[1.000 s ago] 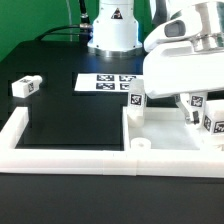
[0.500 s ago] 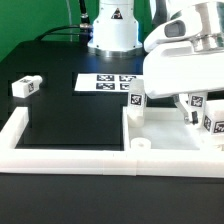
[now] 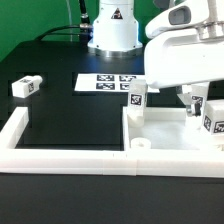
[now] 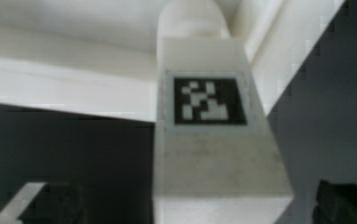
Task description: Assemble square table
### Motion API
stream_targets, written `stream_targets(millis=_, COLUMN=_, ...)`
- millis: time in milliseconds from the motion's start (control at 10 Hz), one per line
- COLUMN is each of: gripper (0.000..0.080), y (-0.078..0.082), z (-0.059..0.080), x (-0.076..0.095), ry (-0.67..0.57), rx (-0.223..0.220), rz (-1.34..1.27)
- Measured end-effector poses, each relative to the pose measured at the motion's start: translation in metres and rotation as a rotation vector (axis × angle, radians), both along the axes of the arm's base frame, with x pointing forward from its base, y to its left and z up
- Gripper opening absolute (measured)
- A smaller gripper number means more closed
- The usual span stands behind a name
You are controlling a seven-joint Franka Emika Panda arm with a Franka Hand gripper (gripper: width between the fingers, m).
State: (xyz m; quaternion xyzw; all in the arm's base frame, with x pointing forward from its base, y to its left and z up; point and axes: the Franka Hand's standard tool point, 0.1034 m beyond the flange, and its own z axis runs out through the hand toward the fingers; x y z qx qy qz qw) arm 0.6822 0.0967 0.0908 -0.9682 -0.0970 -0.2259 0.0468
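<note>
Dark table (image 3: 60, 120) fills the exterior view, fenced along the lower edge of the frame by a white wall (image 3: 60, 155). The marker board (image 3: 100, 84) lies flat at centre frame. The tabletop (image 3: 165, 130) sits at lower right, tight against the wall, probably so that it stays braced while legs are twisted in.

Three legs stand upright on it: a corner leg (image 3: 135, 97) at its left end and two right legs (image 3: 212, 122) near the right edge of the frame. A spare leg (image 3: 25, 86) lies on its side at far left, well apart from the rest, so the fourth corner looks unfinished.

The arm (image 3: 185, 55) hangs over the right half of the tabletop and hides most of its own tool from this side. In the wrist view, a tagged leg (image 4: 207, 100) stands straight between the jaws. The gripper (image 4: 193, 200) is spread wide, with dark fingertips (image 4: 33, 200) on either side and a clear gap to the leg, so nothing is held. This suits either letting go or lining up for a fresh hold. Which standing leg this is cannot be told for certain.
</note>
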Motion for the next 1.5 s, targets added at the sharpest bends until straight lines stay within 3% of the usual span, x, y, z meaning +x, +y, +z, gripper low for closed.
stream_targets(millis=400, gripper=0.0649, y=0.0055, z=-0.0043, x=-0.0058, ry=0.346, rx=0.011, rz=0.023)
stream_targets(millis=600, gripper=0.0649, y=0.0057, z=-0.0051, x=-0.0103, ry=0.453, rx=0.012, rz=0.023)
stream_targets(millis=900, gripper=0.0649, y=0.0101, z=-0.005, x=-0.0065, ry=0.426, rx=0.024, rz=-0.013)
stream_targets(millis=1100, gripper=0.0396, y=0.0099, z=-0.0053, x=-0.0065, ry=0.427, rx=0.024, rz=-0.014)
stream_targets(millis=1200, gripper=0.0396, y=0.0108, z=-0.0052, x=-0.0065, ry=0.439, rx=0.048, rz=-0.097)
stream_targets(millis=1300, gripper=0.0312, y=0.0112, z=-0.0054, x=-0.0065, ry=0.446, rx=0.061, rz=-0.15)
stream_targets(millis=1500, gripper=0.0312, y=0.0108, z=-0.0064, x=-0.006, ry=0.458, rx=0.097, rz=-0.294)
